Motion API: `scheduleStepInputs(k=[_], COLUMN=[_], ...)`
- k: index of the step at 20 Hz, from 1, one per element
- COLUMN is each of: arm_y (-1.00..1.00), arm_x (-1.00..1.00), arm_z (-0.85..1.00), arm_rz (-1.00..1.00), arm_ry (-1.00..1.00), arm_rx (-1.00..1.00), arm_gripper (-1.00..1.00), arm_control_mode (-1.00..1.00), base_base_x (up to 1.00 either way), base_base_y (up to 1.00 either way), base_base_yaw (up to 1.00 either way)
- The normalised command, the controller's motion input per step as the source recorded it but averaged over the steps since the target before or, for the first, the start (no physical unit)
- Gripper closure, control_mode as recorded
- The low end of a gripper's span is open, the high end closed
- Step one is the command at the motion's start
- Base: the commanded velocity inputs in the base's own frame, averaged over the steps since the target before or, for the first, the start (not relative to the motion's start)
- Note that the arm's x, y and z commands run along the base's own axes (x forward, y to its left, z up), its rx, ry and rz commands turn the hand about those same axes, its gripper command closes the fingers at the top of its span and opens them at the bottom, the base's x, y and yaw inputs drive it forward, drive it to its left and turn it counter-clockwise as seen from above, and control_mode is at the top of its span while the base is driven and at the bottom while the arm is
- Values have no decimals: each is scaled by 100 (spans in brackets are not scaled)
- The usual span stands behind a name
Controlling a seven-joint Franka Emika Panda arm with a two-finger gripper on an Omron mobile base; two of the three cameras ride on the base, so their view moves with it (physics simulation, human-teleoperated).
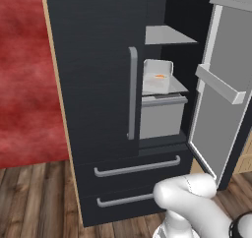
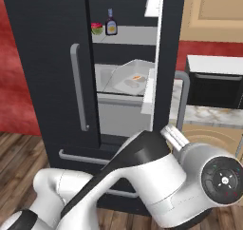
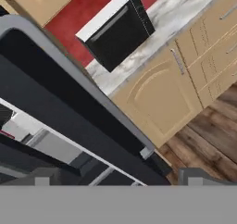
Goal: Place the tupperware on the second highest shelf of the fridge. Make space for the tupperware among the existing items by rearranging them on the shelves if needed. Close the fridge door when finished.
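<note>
Tall black two-door fridge with right door swung open. White shallow rectangular tupperware resting on light grey second highest shelf, above wide grey drawer face. Dark brown sauce bottle on shelf above. Hand beside door edge, fingers spread wide, holding nothing.

Fridge matt black, handles satin grey metal. Shelves smooth grey plastic. Floor wood planks. Counter polished marble, cabinets matt wood.
</note>
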Motion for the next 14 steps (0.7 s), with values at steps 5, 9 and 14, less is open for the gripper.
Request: scheduleStepInputs(k=[5,9,14], arm_y=[-31,-18,-54], arm_x=[82,91,87], arm_z=[-55,-47,-20], arm_rz=[23,13,10], arm_ry=[-7,-1,0], arm_rx=[0,0,0], arm_gripper=[-100,-100,-100], arm_control_mode=[-100,-100,-100], base_base_x=[0,0,0], base_base_y=[0,0,0], base_base_yaw=[0,0,0])
